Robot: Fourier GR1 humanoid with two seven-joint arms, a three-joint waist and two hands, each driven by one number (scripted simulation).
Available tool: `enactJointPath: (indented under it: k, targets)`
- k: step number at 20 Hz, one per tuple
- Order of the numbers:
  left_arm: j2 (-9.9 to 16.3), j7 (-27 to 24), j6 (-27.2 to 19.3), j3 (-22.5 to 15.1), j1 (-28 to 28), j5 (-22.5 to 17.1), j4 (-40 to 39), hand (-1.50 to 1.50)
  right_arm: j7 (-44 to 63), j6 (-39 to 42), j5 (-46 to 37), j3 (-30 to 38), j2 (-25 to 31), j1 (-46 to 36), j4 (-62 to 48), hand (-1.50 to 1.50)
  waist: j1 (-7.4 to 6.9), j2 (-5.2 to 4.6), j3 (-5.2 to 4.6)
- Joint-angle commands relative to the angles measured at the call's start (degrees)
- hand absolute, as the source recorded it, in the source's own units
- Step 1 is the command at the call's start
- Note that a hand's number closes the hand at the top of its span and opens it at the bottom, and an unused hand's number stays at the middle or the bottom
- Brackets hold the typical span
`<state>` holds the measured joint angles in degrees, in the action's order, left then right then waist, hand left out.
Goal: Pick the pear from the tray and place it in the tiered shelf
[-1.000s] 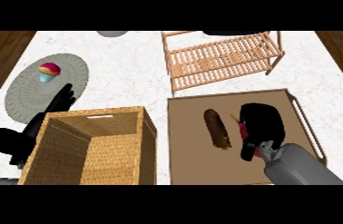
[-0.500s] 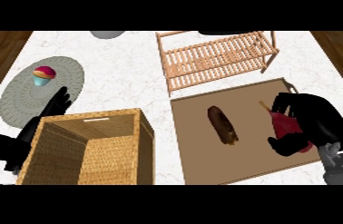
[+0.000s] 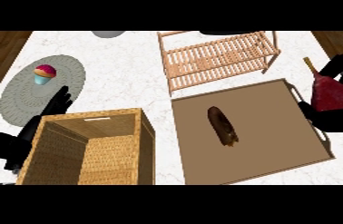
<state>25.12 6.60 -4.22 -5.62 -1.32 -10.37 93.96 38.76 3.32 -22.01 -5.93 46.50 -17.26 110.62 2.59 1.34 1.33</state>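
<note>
The dark red pear (image 3: 327, 90), its stem pointing up-left, is at the view's right edge, just beyond the brown tray's (image 3: 268, 160) right rim. My right hand (image 3: 313, 115) is curled round it, with black fingers showing above and below the fruit; most of the hand is cut off by the edge. The wooden tiered shelf (image 3: 218, 57) stands behind the tray, to the left of the pear. My left hand (image 3: 52, 110) rests open at the left, fingers straight, beside the wicker basket.
A dark brown pastry (image 3: 222, 126) lies in the middle of the tray. A tall wicker basket (image 3: 87, 148) stands at the front left. Behind it a grey round mat (image 3: 26, 94) carries a cupcake (image 3: 45, 75). A grey bowl (image 3: 107, 33) sits at the far edge.
My right hand has closed on the pear, lifted it off the tray and carried it right, to the view's edge. The left hand has stayed put.
</note>
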Motion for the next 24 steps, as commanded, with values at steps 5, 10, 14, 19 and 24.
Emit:
enactJointPath:
  k: [5,10,14,19,24]
  targets:
    - [-4.7,-1.5,1.4,-5.9,-0.8,3.2,-8.6,0.00,4.9,3.1,5.9,8.3,2.1,-10.7,-1.5,1.50,-2.17,-1.73,-1.52]
    - [-4.8,-0.7,2.7,-6.2,0.0,3.4,-7.1,0.00,2.0,2.5,3.1,8.8,2.5,-17.7,-13.1,1.50,-4.22,-2.08,-1.43]
    - [-5.4,-2.4,3.1,-6.5,1.2,4.8,-9.9,0.00,4.1,2.1,0.4,5.7,0.3,-25.5,-20.3,1.50,-5.26,-2.54,-1.54]
    - [-6.2,-0.3,2.9,-7.0,4.1,5.6,-9.0,0.00,-2.1,0.7,-4.0,1.4,-3.1,-31.7,-32.1,1.50,-6.28,-3.04,-1.46]
    - [-5.9,1.2,4.0,-6.4,5.0,5.0,-8.5,0.00,-6.3,3.2,-4.9,-1.1,-6.1,-39.9,-41.9,1.50,-6.66,-2.92,-1.46]
